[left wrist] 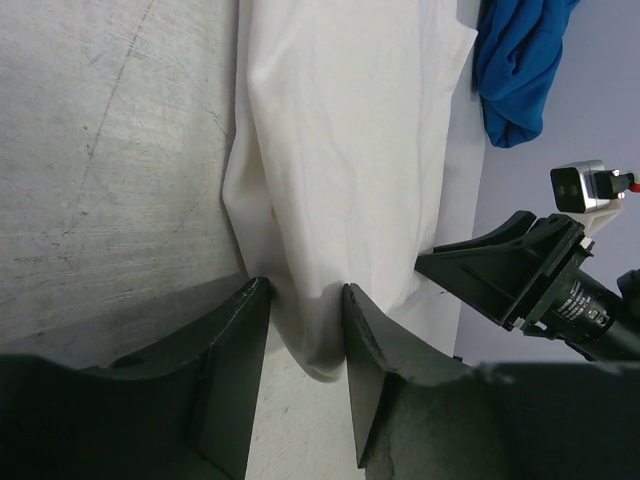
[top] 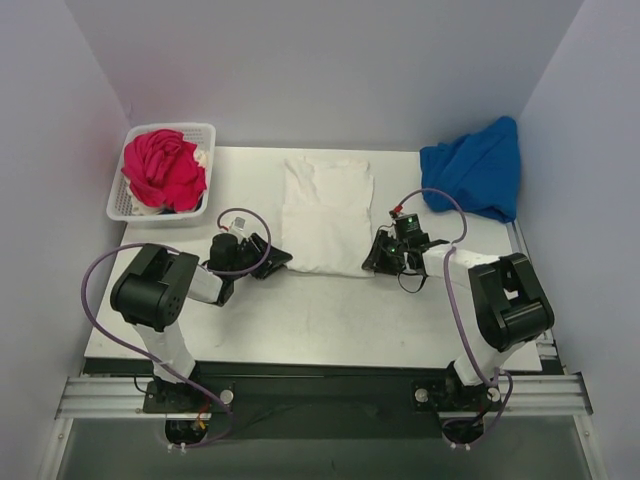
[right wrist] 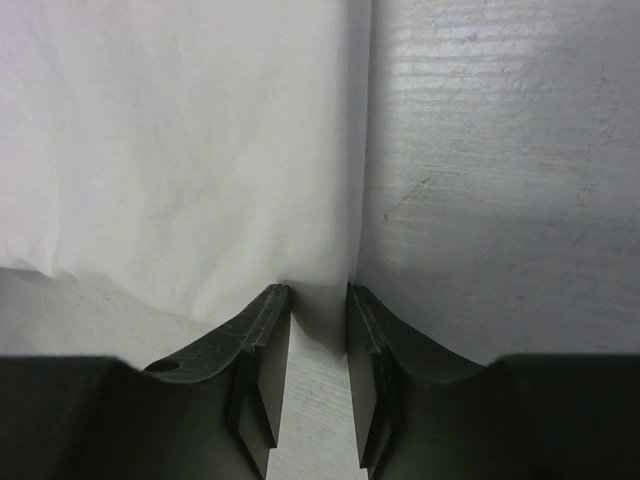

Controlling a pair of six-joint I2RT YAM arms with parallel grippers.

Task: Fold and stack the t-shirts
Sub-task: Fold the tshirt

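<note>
The left fingers (left wrist: 232,350) are closing on the near-left corner of the white t-shirt (top: 325,210), and the right fingers (right wrist: 258,335) on its near-right corner, with cloth between each pair. The shirt lies mid-counter (top: 300,310), folded into a narrow, lightly creased strip running away from the arms. At the far right a blue t-shirt (top: 475,165) lies crumpled. At the far left a magenta t-shirt (top: 160,168) is heaped in a basket (top: 118,203).

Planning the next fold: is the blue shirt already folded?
Not folded. The blue t-shirt lies as a crumpled heap at the table's far right corner, showing no flat folded edges.
</note>
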